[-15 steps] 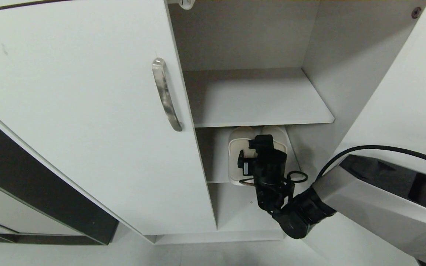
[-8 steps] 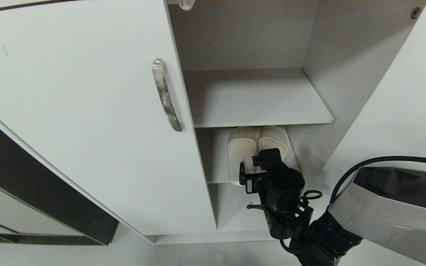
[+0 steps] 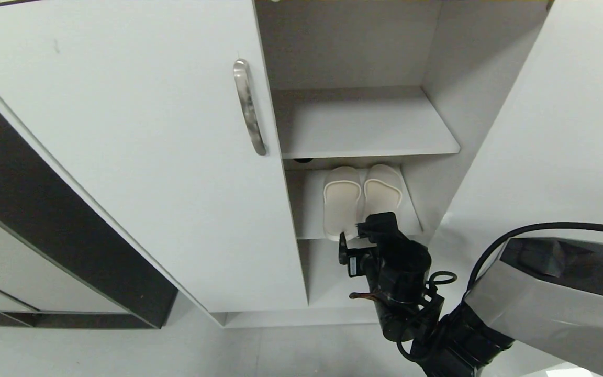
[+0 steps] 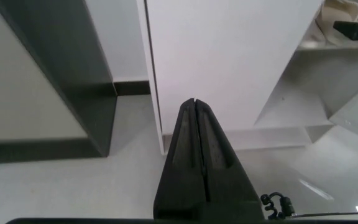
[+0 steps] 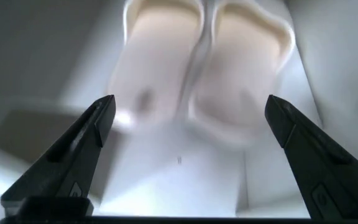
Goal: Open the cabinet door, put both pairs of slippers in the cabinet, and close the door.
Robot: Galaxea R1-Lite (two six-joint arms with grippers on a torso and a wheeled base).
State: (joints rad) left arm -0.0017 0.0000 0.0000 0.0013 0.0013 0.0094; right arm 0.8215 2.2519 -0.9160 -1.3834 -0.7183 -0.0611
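Note:
A pair of cream slippers lies side by side on the cabinet's middle shelf, toes pointing inward. My right gripper hangs just outside the shelf's front edge, open, with nothing between its fingers. In the right wrist view the slippers lie beyond the spread gripper. The right cabinet door stands swung open; the left door with its metal handle is closed. My left gripper is shut on nothing, low over the floor before the cabinet's base.
An upper shelf sits above the slippers and a bottom compartment below them. A dark panel flanks the cabinet on the left. Pale floor runs along the front.
My right gripper has drawn back out from over the slippers, which stay on the shelf. The head camera has also shifted, sliding the whole picture.

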